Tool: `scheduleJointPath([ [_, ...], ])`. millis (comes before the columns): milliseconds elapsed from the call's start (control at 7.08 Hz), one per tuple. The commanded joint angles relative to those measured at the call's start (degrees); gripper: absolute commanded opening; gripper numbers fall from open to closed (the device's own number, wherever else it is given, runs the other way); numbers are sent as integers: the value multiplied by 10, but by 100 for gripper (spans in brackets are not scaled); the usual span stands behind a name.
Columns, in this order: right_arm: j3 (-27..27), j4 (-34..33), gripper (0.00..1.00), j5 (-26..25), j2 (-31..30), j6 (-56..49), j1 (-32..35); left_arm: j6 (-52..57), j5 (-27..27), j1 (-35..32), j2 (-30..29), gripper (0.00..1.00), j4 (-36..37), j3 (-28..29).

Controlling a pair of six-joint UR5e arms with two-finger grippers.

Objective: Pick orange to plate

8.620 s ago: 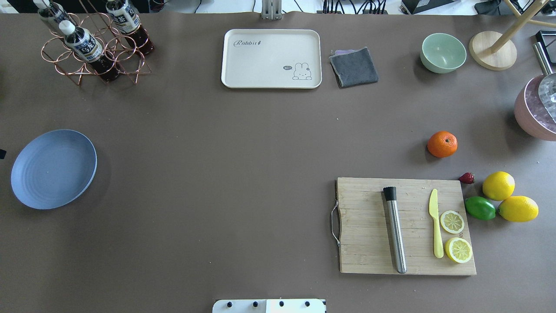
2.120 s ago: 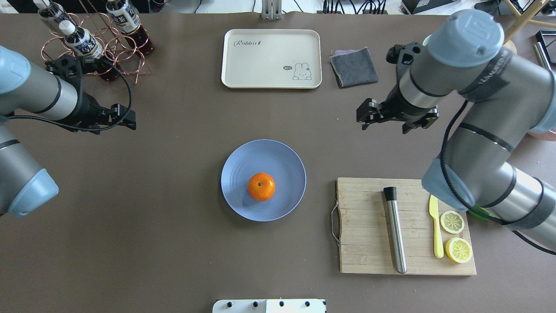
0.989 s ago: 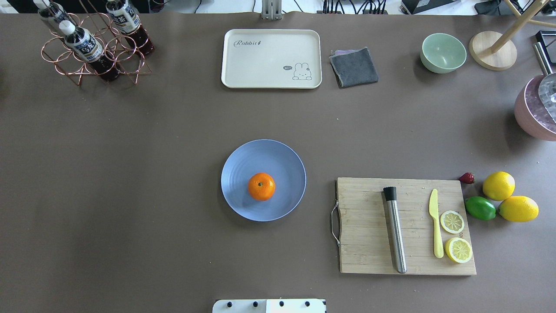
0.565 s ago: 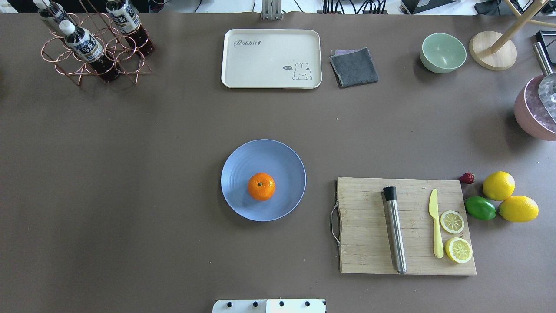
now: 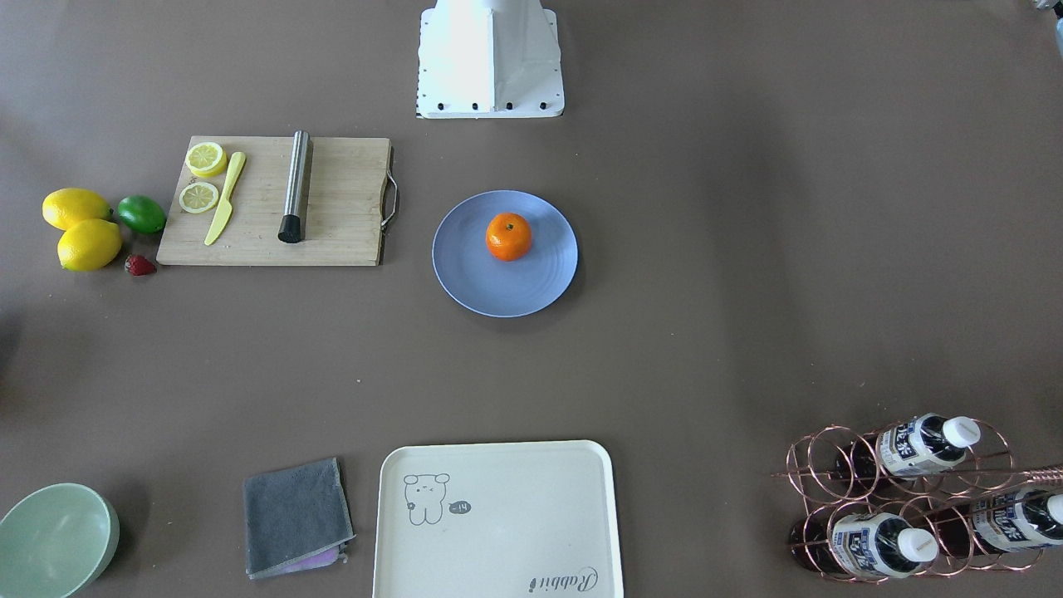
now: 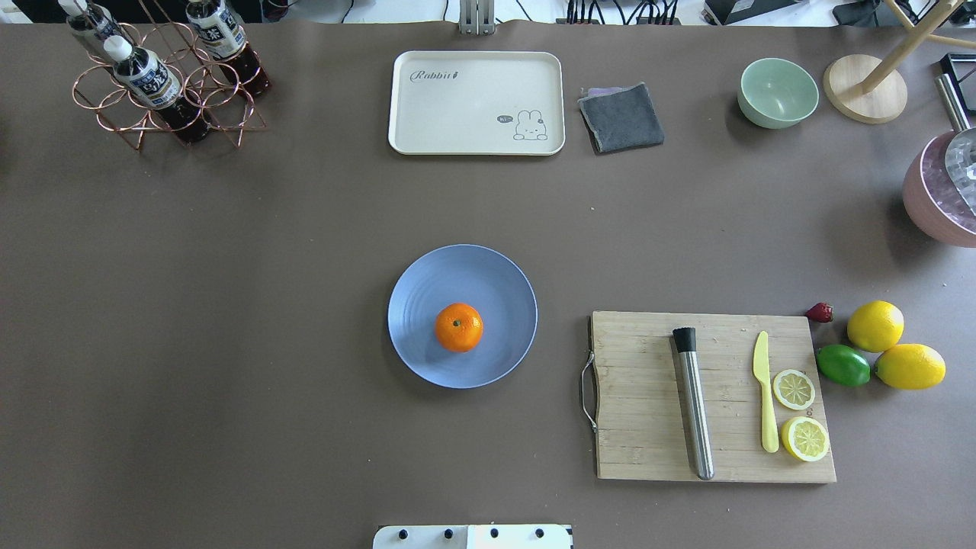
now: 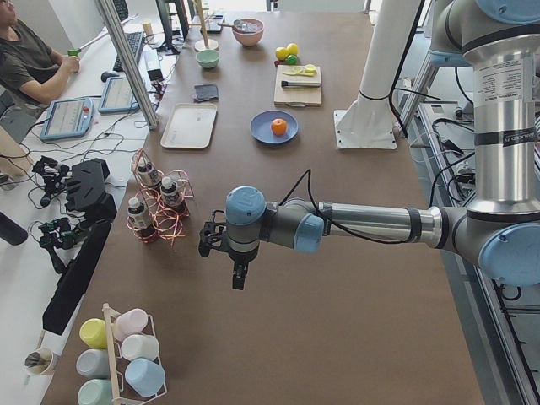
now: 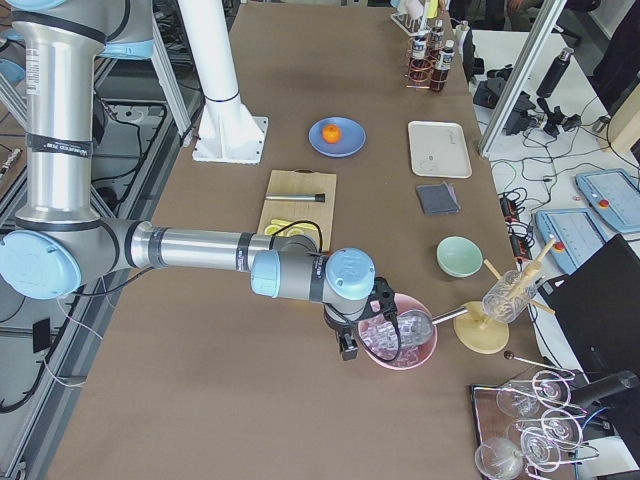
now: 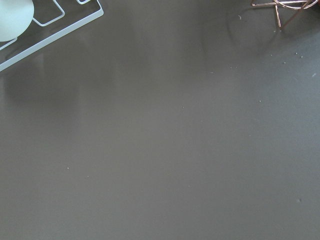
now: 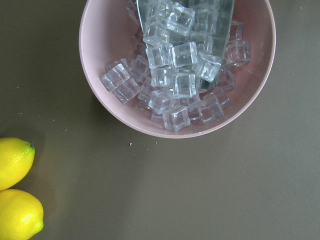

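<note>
Orange [image 6: 458, 327] on plate [image 6: 492, 276]; tray [image 6: 473, 103] w/ "Rabbit"

The orange [image 6: 459, 327] sat on the plate [image 6: 427, 290], near the middle of the table [image 6: 305, 229]. To the plate's right lay the cutting board [image 6: 640, 427]. It carried a muddler [image 6: 694, 412], a knife [image 6: 765, 396] to the muddler's right, and two lemon slices [image 6: 794, 389] by the board's right edge. Just off that edge clustered a strawberry [image 6: 820, 312], a lime [image 6: 842, 365] and two lemons [image 6: 874, 325]. Along the far edge, left to right, stood the bottle rack [image 6: 229, 114] holding bottles [image 6: 141, 72], the tray [image 6: 476, 103], a cloth [image 6: 621, 117] just beside it, and a bowl [image 6: 778, 92]. A bowl of ice cubes [image 6: 926, 191] stood at the right edge.
</note>
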Motion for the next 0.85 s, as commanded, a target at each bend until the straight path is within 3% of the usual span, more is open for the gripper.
scheduleJointPath([
  [0, 3, 1, 100, 3, 8, 8, -14, -2, -4, -4, 14, 98, -1, 11],
  [283, 18, 39, 100, -1, 8, 90, -51, 0, -4, -13, 17, 98, -1, 13],
  [707, 16, 49, 100, 0, 0, 97, -55, 0, -3, -13, 21, 98, -2, 13],
])
